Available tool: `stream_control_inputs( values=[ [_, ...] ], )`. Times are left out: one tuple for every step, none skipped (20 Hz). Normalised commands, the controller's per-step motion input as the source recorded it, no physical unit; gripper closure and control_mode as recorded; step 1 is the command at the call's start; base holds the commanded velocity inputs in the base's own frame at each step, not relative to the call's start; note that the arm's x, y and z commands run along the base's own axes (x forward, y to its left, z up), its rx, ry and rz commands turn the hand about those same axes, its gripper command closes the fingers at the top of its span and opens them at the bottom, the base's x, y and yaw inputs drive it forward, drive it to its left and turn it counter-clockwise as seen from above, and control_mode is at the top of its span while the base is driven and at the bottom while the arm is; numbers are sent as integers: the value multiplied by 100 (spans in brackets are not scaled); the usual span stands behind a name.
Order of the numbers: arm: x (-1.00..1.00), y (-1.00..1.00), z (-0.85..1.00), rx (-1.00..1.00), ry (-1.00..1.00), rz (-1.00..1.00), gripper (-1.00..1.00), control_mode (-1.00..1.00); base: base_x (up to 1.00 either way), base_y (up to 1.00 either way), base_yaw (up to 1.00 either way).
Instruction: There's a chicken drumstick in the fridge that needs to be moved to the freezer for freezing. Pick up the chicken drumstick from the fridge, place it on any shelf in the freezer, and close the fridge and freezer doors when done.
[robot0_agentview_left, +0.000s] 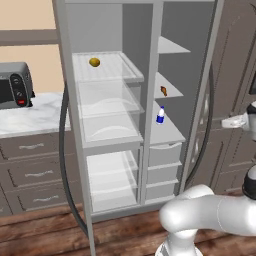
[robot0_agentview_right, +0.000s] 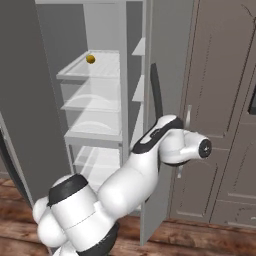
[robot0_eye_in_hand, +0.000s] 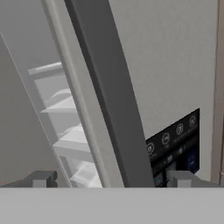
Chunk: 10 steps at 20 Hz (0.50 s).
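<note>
The chicken drumstick (robot0_agentview_left: 163, 90) lies on a solid pale shelf (robot0_agentview_left: 172, 92) of the narrow freezer (robot0_agentview_left: 172, 75). The wider fridge (robot0_agentview_left: 107, 100), with glass shelves, stands to its left. Both doors are open: the fridge door (robot0_agentview_left: 75, 150) is seen edge-on, and the freezer door (robot0_agentview_right: 167, 60) swings out to the right. My gripper (robot0_agentview_left: 231, 121) (robot0_agentview_right: 183, 145) hovers at the outer face of the freezer door. In the hand view the gripper (robot0_eye_in_hand: 113, 178) is open, with the door's long dark handle (robot0_eye_in_hand: 109, 100) running between its fingertips (robot0_eye_in_hand: 43, 178).
A yellow ball (robot0_agentview_left: 94, 62) sits on the top glass shelf and a blue-and-white bottle (robot0_agentview_left: 160, 115) on a lower freezer shelf. A toaster oven (robot0_agentview_left: 15, 85) stands on the marble counter (robot0_agentview_left: 35, 117) to the left. Brown cabinet doors (robot0_agentview_right: 220, 100) are close behind the freezer door.
</note>
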Motion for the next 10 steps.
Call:
stream_control_inputs(
  values=[
    [0, 15, 0, 0, 5, 0, -100, -100, 0, 0, 0],
    [0, 24, 0, 0, 5, 0, -100, -100, 0, 0, 0],
    [0, 32, 0, 0, 4, 0, -100, -100, 0, 0, 0],
    [1, 46, 0, 0, 3, 0, -100, -100, 0, 0, 0],
    [4, 58, 0, -3, 3, 0, -100, -100, 0, 0, 0],
    [13, 61, 0, -4, 4, 0, -100, -100, 0, 0, 0],
    [15, 59, 0, -4, 5, 0, -100, -100, 0, 0, 0],
    [14, 53, 0, -3, 3, 0, -100, -100, 0, 0, 0],
    [17, 53, 0, -3, 4, 0, -100, -100, 0, 0, 0],
    [24, 48, 0, -3, 5, 0, -100, -100, 0, 0, 0]
  ],
)
